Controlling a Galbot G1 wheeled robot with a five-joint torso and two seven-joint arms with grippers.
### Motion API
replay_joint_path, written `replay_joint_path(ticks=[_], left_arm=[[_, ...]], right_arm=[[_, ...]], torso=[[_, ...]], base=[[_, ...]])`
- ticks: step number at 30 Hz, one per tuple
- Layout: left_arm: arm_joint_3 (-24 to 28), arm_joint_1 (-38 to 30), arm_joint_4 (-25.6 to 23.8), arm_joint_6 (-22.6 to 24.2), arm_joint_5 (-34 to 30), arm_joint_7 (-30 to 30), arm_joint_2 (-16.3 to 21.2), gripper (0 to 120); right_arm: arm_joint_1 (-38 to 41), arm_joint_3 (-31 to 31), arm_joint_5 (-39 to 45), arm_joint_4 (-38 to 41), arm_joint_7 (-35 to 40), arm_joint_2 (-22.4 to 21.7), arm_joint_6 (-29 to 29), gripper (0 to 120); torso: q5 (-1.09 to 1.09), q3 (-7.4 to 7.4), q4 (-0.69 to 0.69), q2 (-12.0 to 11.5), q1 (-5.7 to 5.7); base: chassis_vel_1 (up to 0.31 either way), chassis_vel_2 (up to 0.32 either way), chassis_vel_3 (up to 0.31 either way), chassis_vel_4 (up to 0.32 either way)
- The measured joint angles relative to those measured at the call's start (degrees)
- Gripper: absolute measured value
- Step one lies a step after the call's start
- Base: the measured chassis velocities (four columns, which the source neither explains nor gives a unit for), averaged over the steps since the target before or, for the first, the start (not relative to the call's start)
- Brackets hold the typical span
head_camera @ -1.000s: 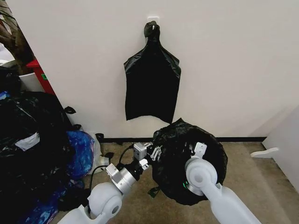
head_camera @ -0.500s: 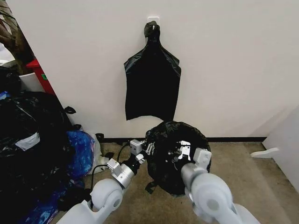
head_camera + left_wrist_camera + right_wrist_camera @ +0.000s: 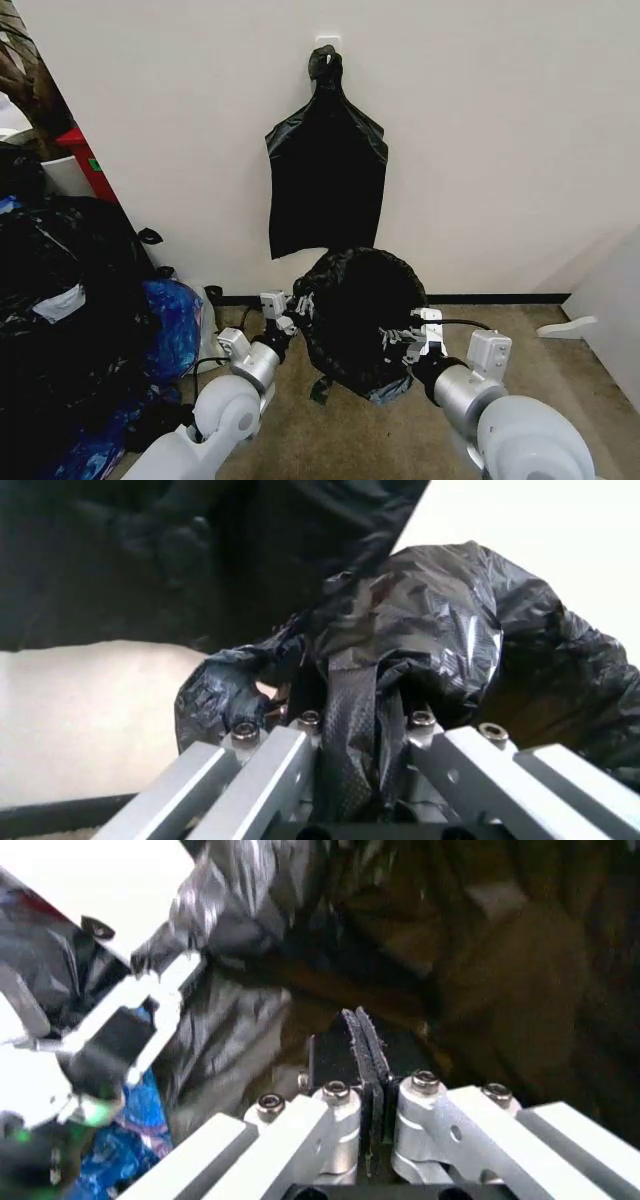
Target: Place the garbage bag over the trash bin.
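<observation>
The garbage bag (image 3: 355,310) hangs as a glossy, crinkled black bundle in front of the wall, held up by my left gripper. In the head view my left gripper (image 3: 296,303) is at the bag's left edge. The left wrist view shows that gripper (image 3: 350,727) shut on a fold of the bag (image 3: 430,630). My right gripper (image 3: 400,345) is at the bag's lower right. In the right wrist view it (image 3: 362,1042) has its pads pressed together in the dark film (image 3: 480,937). The trash bin is hidden.
A flat bunch of black bags (image 3: 325,185) hangs from a wall hook right behind. A big heap of black and blue bags (image 3: 70,300) fills the left floor, with a red box (image 3: 88,160) behind it. Brown carpet (image 3: 530,370) lies open to the right.
Both grippers and the bag have moved left and toward the wall. The right arm has risen toward the camera.
</observation>
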Motion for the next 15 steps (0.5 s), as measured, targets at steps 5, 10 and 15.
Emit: replay_joint_path(ticks=[5,10,15], left_arm=[[-1.5,0.5,-0.6,1.4,-5.6,-5.3,-0.1,5],[-2.9,3.4,-1.2,1.4,-12.3,-11.4,-0.6,5],[-3.2,1.4,-1.1,1.3,-19.8,-15.8,-0.7,5]], right_arm=[[-3.7,5.1,0.3,-0.2,-5.0,-0.6,2.3,0],[-7.0,12.5,1.3,-0.2,-18.8,-2.1,2.0,4],[-13.8,20.5,-3.7,-0.3,-25.0,-1.0,3.4,22]], torso=[[-0.01,0.00,-0.09,0.0,0.00],[-0.04,0.00,0.07,0.0,0.01],[-0.01,0.00,-0.06,0.0,0.01]], base=[[0.000,0.000,0.000,0.000],[0.000,0.000,0.000,0.000],[0.000,0.000,0.000,0.000]])
